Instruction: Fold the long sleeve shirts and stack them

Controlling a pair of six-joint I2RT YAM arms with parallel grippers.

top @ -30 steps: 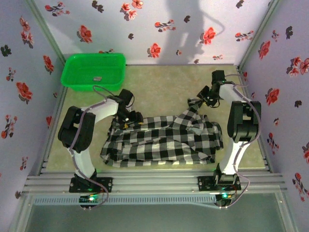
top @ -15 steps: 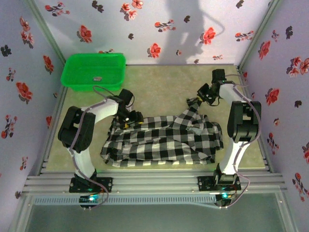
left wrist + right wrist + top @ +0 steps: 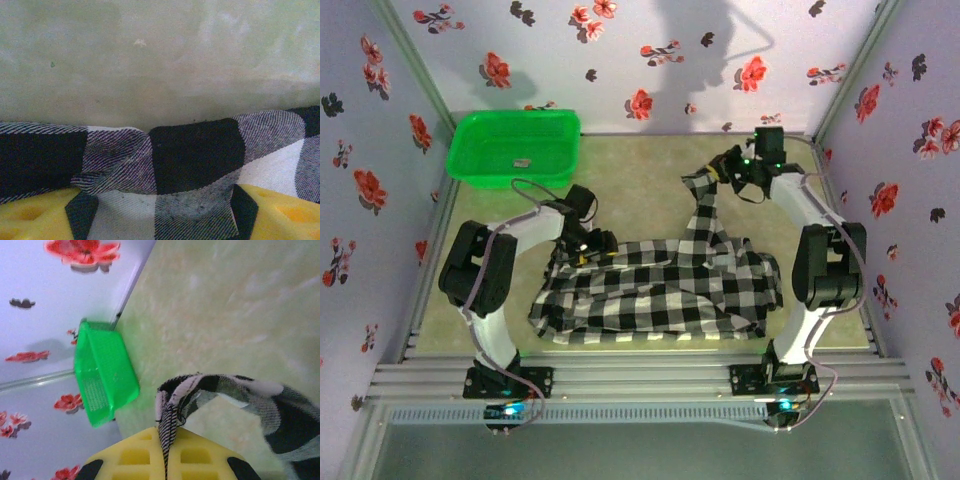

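Note:
The long sleeve shirt [image 3: 650,285], black-and-white checked, lies crumpled across the middle of the table. One sleeve [image 3: 705,215] rises from it toward the back. My right gripper [image 3: 718,177] is shut on the end of that sleeve and holds it above the table. In the right wrist view the yellow fingers [image 3: 135,457] of the right gripper [image 3: 167,432] pinch a thin fold of checked cloth [image 3: 220,387]. My left gripper [image 3: 592,245] rests on the shirt's back left edge. In the left wrist view its gripper [image 3: 157,210] stands open, with cloth [image 3: 195,155] lying between the yellow fingers [image 3: 287,210].
A green plastic basket [image 3: 515,148] stands at the back left corner, also seen in the right wrist view [image 3: 105,372]. Flowered walls close in the table on three sides. Bare green tabletop [image 3: 640,165] lies between the basket and the right gripper.
My right gripper has shut on the sleeve end and carried it up and toward the back left, stretching the sleeve out. The left arm has stayed still.

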